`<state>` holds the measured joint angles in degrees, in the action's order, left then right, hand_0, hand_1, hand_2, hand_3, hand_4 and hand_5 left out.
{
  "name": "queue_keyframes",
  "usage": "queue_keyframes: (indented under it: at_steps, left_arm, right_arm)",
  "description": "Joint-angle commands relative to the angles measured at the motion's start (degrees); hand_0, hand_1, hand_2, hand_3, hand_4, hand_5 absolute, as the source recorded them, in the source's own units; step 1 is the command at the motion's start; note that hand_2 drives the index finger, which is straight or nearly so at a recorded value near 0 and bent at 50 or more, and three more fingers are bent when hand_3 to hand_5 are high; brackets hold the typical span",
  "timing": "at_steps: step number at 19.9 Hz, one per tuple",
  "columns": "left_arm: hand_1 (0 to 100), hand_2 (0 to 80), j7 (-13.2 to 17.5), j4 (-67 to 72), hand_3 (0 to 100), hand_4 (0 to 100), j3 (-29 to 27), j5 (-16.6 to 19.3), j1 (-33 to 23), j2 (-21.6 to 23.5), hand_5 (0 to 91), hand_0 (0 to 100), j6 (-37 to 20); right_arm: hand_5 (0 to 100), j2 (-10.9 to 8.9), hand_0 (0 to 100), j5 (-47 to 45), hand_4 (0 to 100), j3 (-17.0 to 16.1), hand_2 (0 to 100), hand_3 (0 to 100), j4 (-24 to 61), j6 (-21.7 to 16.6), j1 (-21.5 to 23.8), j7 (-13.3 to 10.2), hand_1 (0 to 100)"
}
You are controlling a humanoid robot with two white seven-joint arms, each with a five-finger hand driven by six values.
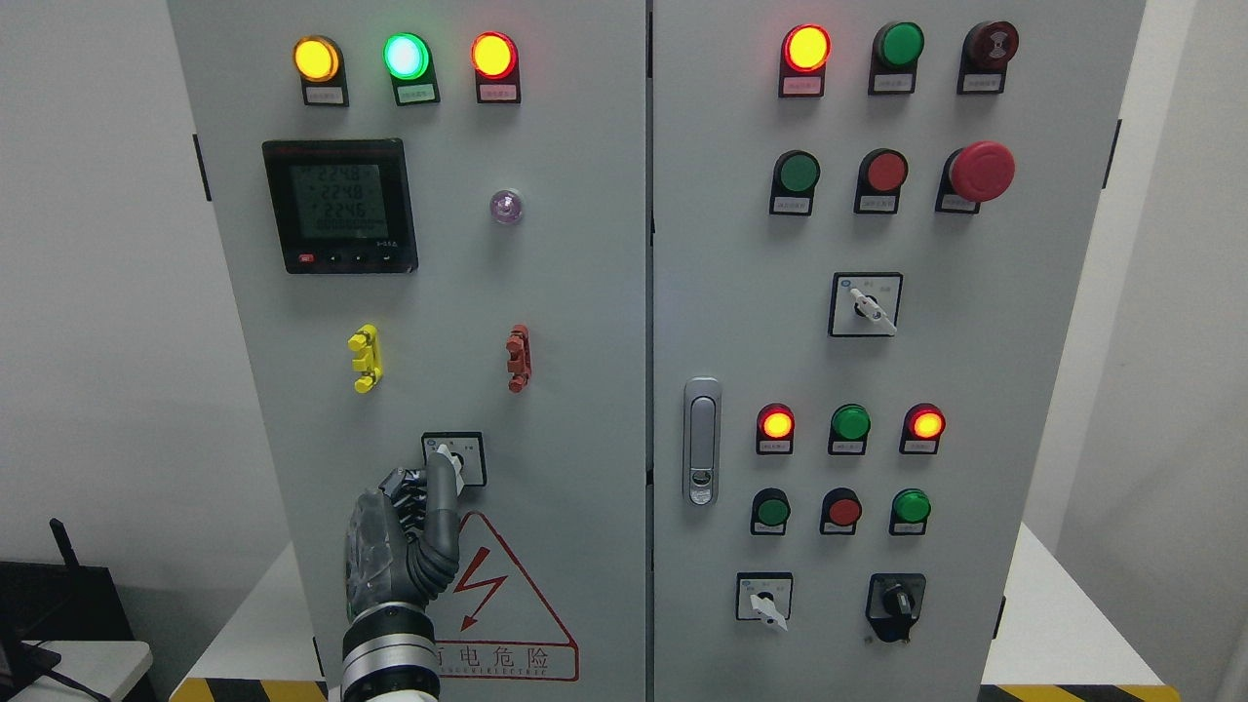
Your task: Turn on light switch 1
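Left hand point(405, 531) — fingers pinched on the rotary switch point(453, 458); cabinet point(585, 390) upright.

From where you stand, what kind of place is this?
Probably an electrical control room or training bay. A grey two-door control cabinet fills the view, carrying indicator lamps, a digital power meter and a red emergency stop button. The left hand reaches its rotary switch.
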<state>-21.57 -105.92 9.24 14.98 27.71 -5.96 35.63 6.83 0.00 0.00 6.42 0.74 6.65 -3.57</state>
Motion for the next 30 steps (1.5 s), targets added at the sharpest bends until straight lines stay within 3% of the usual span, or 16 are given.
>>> queue_keyframes:
  at_steps: [1, 14, 22, 25, 30]
  left_arm:
    - [9, 43.3, -0.22, 0.02, 86, 88, -0.02, -0.39, 0.07, -0.02, 88.2, 78, -0.03]
    - [1, 41.7, -0.22, 0.02, 87, 88, -0.02, -1.09, 0.07, -0.02, 88.1, 84, -0.12]
    - [0, 41.8, -0.31, 0.02, 88, 88, -0.02, -1.09, 0.07, -0.02, 88.1, 81, -0.21]
    - [0, 41.9, -0.31, -0.07, 88, 88, -0.02, -1.09, -0.02, -0.11, 88.1, 73, -0.21]
    - [0, 42.8, -0.31, -0.16, 88, 89, -0.02, -1.09, -0.11, -0.11, 88.1, 48, -0.30]
  right_arm:
    - [0, -0.06, 12, -1.40, 0, 0.97, 0, 0, 0.00, -0.04, 0.03, -0.03, 39]
    - [0, -0.06, 12, -1.40, 0, 0.97, 0, 0, 0.00, -0.04, -0.06, -0.03, 39]
    - [0, 0.03, 12, -1.40, 0, 0.97, 0, 0, 0.00, -0.04, -0.06, -0.03, 39]
    - [0, 0.03, 12, -1.40, 0, 0.97, 0, 0, 0.00, -0.04, -0.06, -0.03, 39]
    - [0, 0.03, 12, -1.40, 0, 0.97, 0, 0, 0.00, 0.05, -0.06, -0.03, 39]
